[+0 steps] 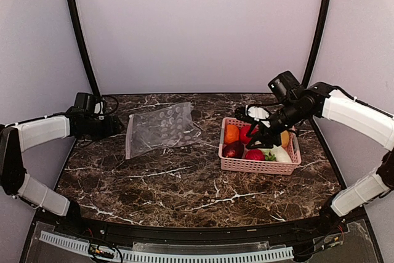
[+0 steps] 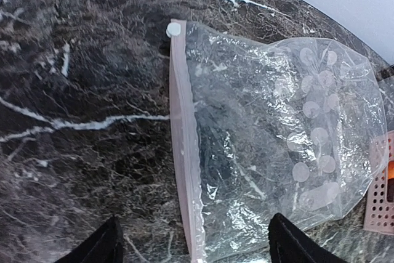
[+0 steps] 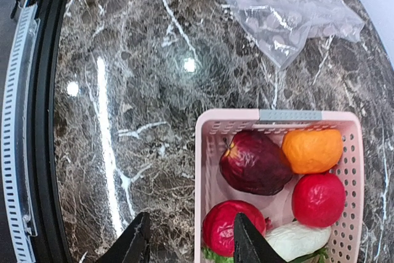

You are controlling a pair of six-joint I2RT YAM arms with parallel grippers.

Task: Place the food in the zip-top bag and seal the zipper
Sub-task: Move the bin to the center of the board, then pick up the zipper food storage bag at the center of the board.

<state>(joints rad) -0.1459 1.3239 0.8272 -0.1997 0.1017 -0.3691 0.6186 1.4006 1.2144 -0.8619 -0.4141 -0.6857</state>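
Note:
The clear dotted zip-top bag (image 1: 160, 129) lies flat on the marble table, left of centre, with its pink zipper (image 2: 183, 152) and white slider (image 2: 173, 29) on the edge facing my left gripper. My left gripper (image 1: 117, 126) is open and empty, its jaws still short of the zipper edge (image 2: 194, 250). The food sits in the pink basket (image 1: 258, 165): maroon apple (image 3: 255, 163), orange (image 3: 313, 150), red ball (image 3: 317, 198), a second red fruit (image 3: 231, 226), and a white-green piece (image 3: 295, 239). My right gripper (image 1: 255, 130) is open above the basket's near wall (image 3: 191, 244), empty.
A black cable (image 1: 111, 104) loops at the back left near my left arm. A white slotted rail (image 1: 172, 254) runs along the table's front edge. Curved black poles and pale walls close in the back and sides.

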